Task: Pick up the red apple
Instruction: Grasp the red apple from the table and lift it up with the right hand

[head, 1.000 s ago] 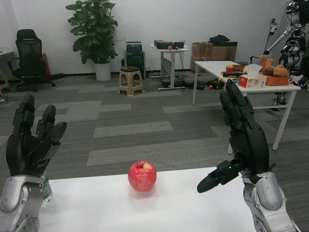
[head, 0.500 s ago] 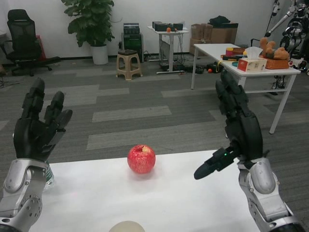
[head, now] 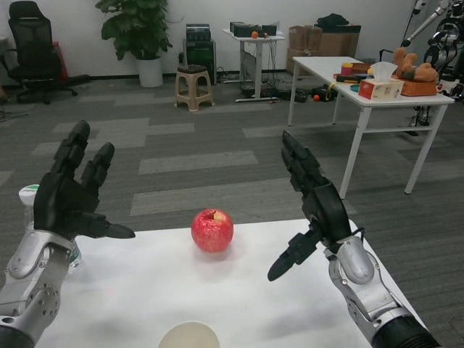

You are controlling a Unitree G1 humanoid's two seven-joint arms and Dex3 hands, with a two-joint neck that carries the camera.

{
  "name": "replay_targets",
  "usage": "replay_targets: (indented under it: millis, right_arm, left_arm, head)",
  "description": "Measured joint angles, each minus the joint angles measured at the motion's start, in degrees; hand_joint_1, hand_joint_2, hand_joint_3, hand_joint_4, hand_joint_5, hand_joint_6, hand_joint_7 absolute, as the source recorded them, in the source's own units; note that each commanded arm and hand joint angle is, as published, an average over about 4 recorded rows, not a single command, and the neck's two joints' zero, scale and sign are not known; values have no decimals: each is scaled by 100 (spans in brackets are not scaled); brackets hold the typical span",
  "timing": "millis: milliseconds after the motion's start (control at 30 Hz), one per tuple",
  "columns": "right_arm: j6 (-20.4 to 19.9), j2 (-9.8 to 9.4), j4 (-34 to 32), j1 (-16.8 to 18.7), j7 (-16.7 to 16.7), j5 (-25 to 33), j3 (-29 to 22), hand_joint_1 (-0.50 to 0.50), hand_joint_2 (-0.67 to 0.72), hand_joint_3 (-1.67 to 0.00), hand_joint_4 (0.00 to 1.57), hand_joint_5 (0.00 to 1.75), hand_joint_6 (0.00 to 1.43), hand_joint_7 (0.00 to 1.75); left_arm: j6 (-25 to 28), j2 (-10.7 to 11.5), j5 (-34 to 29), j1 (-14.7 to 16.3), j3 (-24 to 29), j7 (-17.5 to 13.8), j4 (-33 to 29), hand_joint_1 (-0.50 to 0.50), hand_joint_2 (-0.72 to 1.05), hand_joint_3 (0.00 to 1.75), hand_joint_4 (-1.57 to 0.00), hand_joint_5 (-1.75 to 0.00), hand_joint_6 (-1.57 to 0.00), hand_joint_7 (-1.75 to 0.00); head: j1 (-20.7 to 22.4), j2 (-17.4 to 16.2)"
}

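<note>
1. Black and many-fingered, the right hand is raised above the right part of the white surface, released, fingers spread and grasping nothing; its thumb points down and inward toward the middle of the surface.
2. Its silver right forearm runs down to the lower right corner.
3. At the left edge, the black left hand is also raised and released, fingers apart and pointing up, thumb stretched toward the centre, holding nothing.
4. Its silver left forearm drops to the lower left corner.
5. Between the two hands, near the far edge of the surface, sits the round red apple, upright with its stem dimple on top; it touches neither hand and lies nearer the right thumb than the left.
6. Behind the left hand stands a clear plastic bottle with a pale cap, mostly hidden by that hand and wrist.
7. At the near edge of the surface shows the top of a round cream-coloured object; what it is cannot be told.
8. Beyond the surface lie grey carpet, a beige plastic stool, a large potted green plant and a white side table carrying a tissue box and a soft toy.
</note>
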Motion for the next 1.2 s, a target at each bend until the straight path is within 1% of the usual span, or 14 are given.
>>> replay_targets:
  millis: [67, 167, 267, 333, 400, 467, 567, 633, 700, 767, 867, 1000, 1200]
  right_arm:
    - [-17, 96, 444, -258, -5, 7, 328, -46, 33, 0, 0, 0, 0, 7]
    - [-19, 326, 1144, -606, -8, 8, 783, -46, 28, 0, 0, 0, 0, 7]
    - [-15, 562, 1745, -926, -10, 7, 1067, -46, 30, 0, 0, 0, 0, 7]
    - [-15, 713, 2162, -1154, -11, 8, 1243, -46, 33, 0, 0, 0, 0, 7]
    - [6, 844, 2511, -1356, -10, 8, 1415, -46, 34, -4, 0, 0, 0, 7]
    - [23, 939, 2788, -1497, -8, 7, 1558, -46, 34, -4, 0, 0, 0, 7]
    - [62, 1050, 3317, -1731, -12, 8, 1766, -49, 34, 0, 0, 0, 0, 7]
    - [82, 1131, 3695, -1903, -32, 8, 1911, -48, 34, 0, 0, 0, 0, 7]
    - [112, 1204, 3969, -2039, -83, 7, 2025, -48, 38, 0, 0, 0, 0, 7]
    - [140, 1275, 4165, -2142, -158, 6, 2105, -50, 41, 0, 0, 0, 0, 7]
    - [158, 1360, 4375, -2259, -286, 3, 2207, -50, 41, 0, 0, 0, 0, 7]
    - [170, 1414, 4594, -2385, -517, -1, 2354, -50, 41, 0, 0, 0, 0, 7]
    - [208, 1516, 4955, -2616, -875, -5, 2566, -50, 41, 0, 0, 0, 0, 7]
  left_arm:
    - [7, 7, 11, -4, 0, -12, 15, -50, -10, 0, 0, -31, 0, -2]
    - [14, 12, 21, -1, 2, -26, 33, -50, -10, 0, 0, -31, 0, 0]
    - [18, 9, 39, -2, 4, -32, 47, -50, -10, 0, 0, -31, 0, -3]
    - [21, 5, 58, -8, 5, -33, 63, -50, -6, 0, 0, -31, 0, -7]
    - [25, -2, 74, -18, 4, -34, 89, -50, -2, 0, 0, -31, 0, -5]
    - [26, -5, 82, -24, 2, -34, 128, -50, -2, 0, 0, -31, 0, -2]
    - [32, -15, 101, -30, -3, -34, 187, -50, -2, 0, 0, -31, 0, -2]
    - [35, -25, 111, -38, -8, -34, 213, -50, -2, 0, 0, -31, 0, -2]
    - [36, -34, 114, -59, -26, -34, 234, -50, -2, 0, 0, -31, 0, 0]
    - [35, -43, 115, -89, -65, -33, 260, -50, -2, 0, 0, -31, 0, -3]
    - [35, -66, 117, -147, -132, -34, 298, -50, -2, 0, 0, -31, 0, -3]
    - [33, -76, 117, -207, -193, -34, 379, -50, -2, 0, 0, -31, 0, 0]
    - [34, -82, 117, -253, -381, -34, 504, -50, -2, 0, 0, -31, 0, -3]
  head:
    - [-23, 14]
    - [-56, 29]
    - [-109, 53]
    - [-153, 93]
    - [-182, 127]
    - [-199, 139]
    - [-242, 148]
    - [-288, 158]
    - [-321, 176]
    - [-359, 189]
    - [-398, 202]
    - [-431, 232]
    - [-497, 196]
